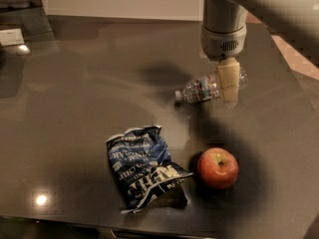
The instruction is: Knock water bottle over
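Observation:
The water bottle [202, 88] lies on its side on the dark table [79, 108], its white cap pointing left and its base showing just right of the gripper's fingers. It is clear ribbed plastic with a dark, red and white label band. My gripper [229, 81] hangs from the grey arm [223, 24] at the upper right, its cream fingers in front of the bottle's right end.
A blue and white chip bag [144, 168] lies at the front centre of the table. A red apple [218, 168] sits just right of it. Objects stand on a counter at the far left [12, 36]. The table's right edge runs near the arm.

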Controlling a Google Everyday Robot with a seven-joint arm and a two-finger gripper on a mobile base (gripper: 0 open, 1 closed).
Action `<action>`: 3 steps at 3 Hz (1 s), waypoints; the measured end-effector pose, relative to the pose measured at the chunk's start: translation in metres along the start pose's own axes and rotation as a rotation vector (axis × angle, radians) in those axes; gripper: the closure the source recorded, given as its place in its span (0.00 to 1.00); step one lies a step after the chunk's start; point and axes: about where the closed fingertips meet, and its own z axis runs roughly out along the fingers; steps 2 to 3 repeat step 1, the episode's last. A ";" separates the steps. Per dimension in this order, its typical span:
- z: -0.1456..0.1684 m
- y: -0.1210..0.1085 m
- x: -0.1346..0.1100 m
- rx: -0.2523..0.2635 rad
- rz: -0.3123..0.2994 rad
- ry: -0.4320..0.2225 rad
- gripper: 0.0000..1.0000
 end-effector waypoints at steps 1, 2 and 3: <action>0.000 -0.007 -0.002 0.028 0.000 -0.008 0.00; 0.000 -0.007 -0.002 0.028 0.000 -0.008 0.00; 0.000 -0.007 -0.002 0.028 0.000 -0.008 0.00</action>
